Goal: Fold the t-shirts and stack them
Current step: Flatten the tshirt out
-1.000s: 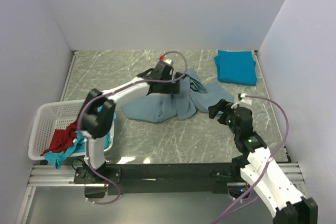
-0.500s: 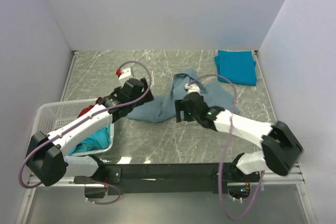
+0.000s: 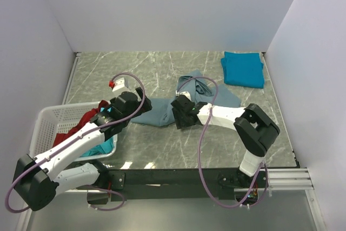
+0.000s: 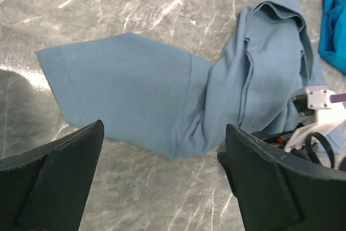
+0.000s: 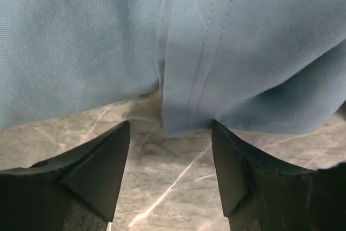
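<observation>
The limp, light grey-blue t-shirt point(image 3: 160, 113) sprawls on the table point(image 3: 162, 144). The right claw point(image 5: 170, 127), spread, frames its stitched hem, and I'd pinch there. The left claw point(image 4: 163, 128) gapes, empty.

Red shirt point(image 3: 81, 121), perhaps half behind left arm point(image 3: 73, 145)

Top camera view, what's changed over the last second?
The left gripper drew back from over the grey-blue shirt toward the basket, jaws open. The right gripper swung in from the right to the shirt's near hem, jaws apart, nothing gripped. The grey-blue shirt, the folded teal shirt and the basket stayed about where they were.
</observation>
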You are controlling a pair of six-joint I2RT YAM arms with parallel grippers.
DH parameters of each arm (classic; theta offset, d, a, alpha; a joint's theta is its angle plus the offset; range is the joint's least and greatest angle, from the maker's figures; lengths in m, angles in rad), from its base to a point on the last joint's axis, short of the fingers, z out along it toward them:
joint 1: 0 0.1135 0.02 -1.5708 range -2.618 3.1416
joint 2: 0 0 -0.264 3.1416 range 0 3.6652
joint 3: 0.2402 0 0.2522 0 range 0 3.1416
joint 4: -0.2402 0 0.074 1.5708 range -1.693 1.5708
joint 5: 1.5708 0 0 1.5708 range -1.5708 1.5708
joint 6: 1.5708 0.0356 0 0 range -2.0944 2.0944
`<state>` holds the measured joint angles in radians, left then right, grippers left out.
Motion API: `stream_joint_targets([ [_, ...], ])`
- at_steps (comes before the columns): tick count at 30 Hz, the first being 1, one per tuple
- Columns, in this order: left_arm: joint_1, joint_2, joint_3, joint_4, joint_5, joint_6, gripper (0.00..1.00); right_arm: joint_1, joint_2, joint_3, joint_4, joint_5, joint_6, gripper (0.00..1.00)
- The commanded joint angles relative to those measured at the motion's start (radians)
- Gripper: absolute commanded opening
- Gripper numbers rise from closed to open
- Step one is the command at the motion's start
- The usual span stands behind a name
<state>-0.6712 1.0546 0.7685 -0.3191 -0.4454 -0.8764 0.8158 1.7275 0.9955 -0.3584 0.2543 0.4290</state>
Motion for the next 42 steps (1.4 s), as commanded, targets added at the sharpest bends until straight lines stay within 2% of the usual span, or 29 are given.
stream_joint_targets([
  [1,-0.001,-0.030,-0.011,0.057,-0.023,0.019,0.99,0.006,0.030,0.026,-0.016,-0.004,0.023,0.68],
  [4,-0.001,-0.039,-0.021,0.066,-0.018,0.024,0.99,0.006,0.052,0.031,-0.017,0.002,0.036,0.58],
  [5,-0.001,-0.041,-0.026,0.061,-0.022,0.017,1.00,0.005,0.055,0.032,-0.019,0.003,0.046,0.49],
  [10,-0.001,-0.051,-0.029,0.064,-0.026,0.031,0.99,0.003,0.037,0.017,-0.014,0.014,0.059,0.38],
  [14,-0.001,-0.061,-0.047,0.087,-0.007,0.033,0.99,0.000,0.021,0.008,-0.013,0.046,0.082,0.13],
  [17,-0.001,-0.061,-0.041,0.072,-0.016,0.033,0.99,-0.007,-0.025,-0.012,-0.005,0.066,0.106,0.01],
  [24,-0.001,-0.038,-0.034,0.063,-0.013,0.021,0.99,-0.111,-0.302,-0.119,0.078,0.054,0.132,0.00],
  [27,0.001,-0.002,-0.011,0.040,-0.012,0.014,0.99,-0.265,-0.432,-0.195,0.098,0.002,0.128,0.00],
  [28,0.002,0.008,-0.006,0.037,-0.006,0.013,0.99,-0.353,-0.463,-0.225,0.096,0.006,0.120,0.00],
  [31,0.007,0.051,0.011,0.032,0.013,0.002,0.99,-0.475,-0.552,-0.239,0.032,0.040,0.100,0.00],
  [33,0.010,0.085,0.021,0.032,0.017,-0.009,0.99,-0.605,-0.604,-0.245,0.001,0.046,0.091,0.00],
  [34,0.012,0.097,0.026,0.028,0.019,-0.012,0.99,-0.656,-0.620,-0.250,-0.005,0.036,0.090,0.00],
  [35,0.013,0.108,0.035,0.025,0.023,-0.019,0.99,-0.761,-0.635,-0.251,-0.014,0.016,0.103,0.00],
  [37,0.015,0.143,0.041,0.012,0.022,-0.027,1.00,-0.863,-0.675,-0.248,-0.042,-0.016,0.123,0.00],
  [39,0.019,0.185,0.057,-0.006,0.020,-0.048,0.99,-0.991,-0.712,-0.255,-0.004,-0.074,0.120,0.00],
  [42,0.021,0.241,0.078,-0.031,0.025,-0.056,1.00,-1.082,-0.712,-0.222,-0.025,-0.101,0.113,0.00],
])
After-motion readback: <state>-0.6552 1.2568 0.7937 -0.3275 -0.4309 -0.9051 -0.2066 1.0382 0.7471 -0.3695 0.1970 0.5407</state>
